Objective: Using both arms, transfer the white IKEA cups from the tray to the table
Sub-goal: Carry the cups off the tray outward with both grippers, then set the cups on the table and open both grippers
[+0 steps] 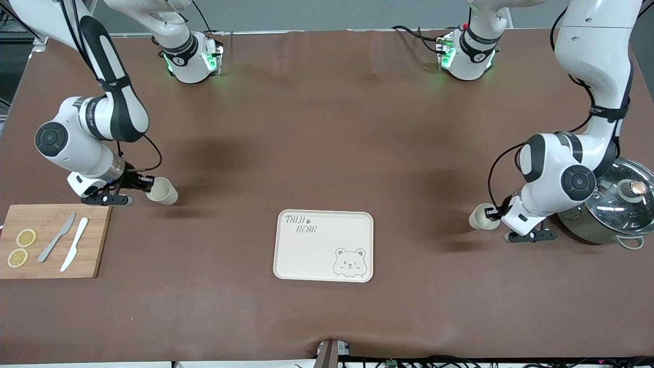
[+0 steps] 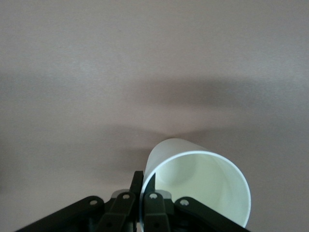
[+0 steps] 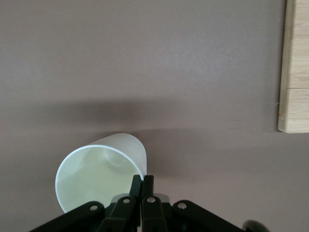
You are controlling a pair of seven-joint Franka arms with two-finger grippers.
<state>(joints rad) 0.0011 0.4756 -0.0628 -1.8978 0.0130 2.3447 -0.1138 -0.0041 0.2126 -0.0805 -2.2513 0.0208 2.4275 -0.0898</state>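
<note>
Two white IKEA cups are in the arms' grippers, each pinched by its rim wall and held upright over the brown table. My right gripper [image 1: 148, 187] [image 3: 143, 180] is shut on one cup [image 1: 164, 192] [image 3: 96, 179], just off the cutting board's corner toward the right arm's end. My left gripper [image 1: 493, 213] [image 2: 144, 177] is shut on the other cup [image 1: 480, 217] [image 2: 203, 181], beside the pot toward the left arm's end. One finger sits inside each rim and one outside.
A cream bear-print tray [image 1: 317, 253] lies mid-table between the two cups, nearer the front camera. A wooden cutting board [image 1: 94, 240] [image 3: 294, 63] carries lemon slices [image 1: 25, 237] and two knives [image 1: 74, 244]. A steel pot with a glass lid [image 1: 615, 204] stands under the left arm.
</note>
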